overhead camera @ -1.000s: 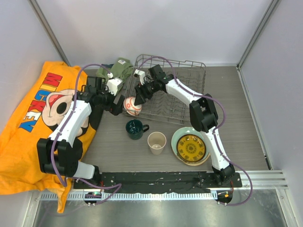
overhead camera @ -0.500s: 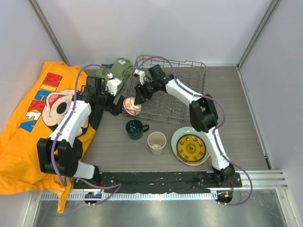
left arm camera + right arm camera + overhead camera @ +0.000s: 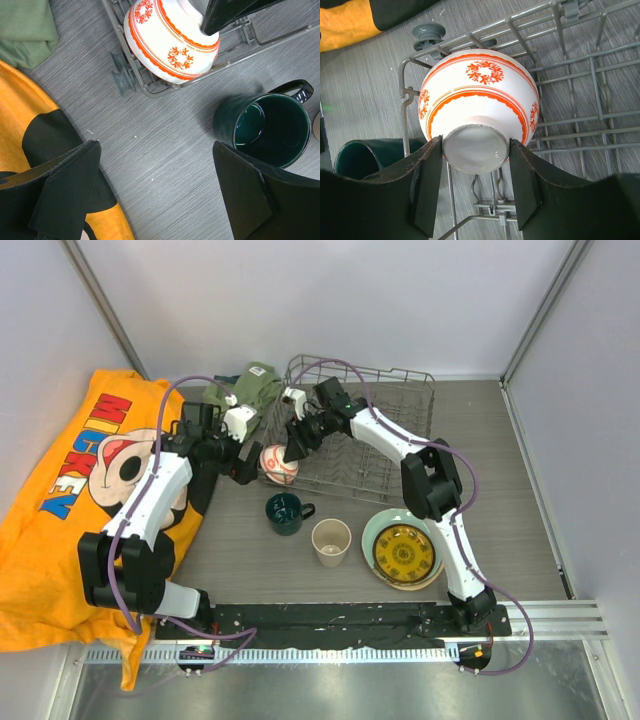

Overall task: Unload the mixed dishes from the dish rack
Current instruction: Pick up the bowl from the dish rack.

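Note:
The small red-orange patterned bowl [image 3: 279,464] lies tilted on the front-left corner of the grey wire dish rack [image 3: 400,420]. My right gripper [image 3: 292,452] is shut on the bowl's foot ring, a finger on each side in the right wrist view [image 3: 475,150]. My left gripper [image 3: 243,468] is open and empty, just left of the bowl, over bare table [image 3: 155,147]. The dark teal mug [image 3: 286,512], the beige cup [image 3: 331,540] and the yellow plate [image 3: 403,553] on the pale green plate [image 3: 372,530] stand on the table in front of the rack. I cannot make out the bird-painted plate.
An orange Mickey shirt [image 3: 60,500] covers the table's left side under my left arm. A green cloth [image 3: 250,385] lies beside the rack's left end, toward the back. The mug [image 3: 267,127] stands close to my left gripper's right finger.

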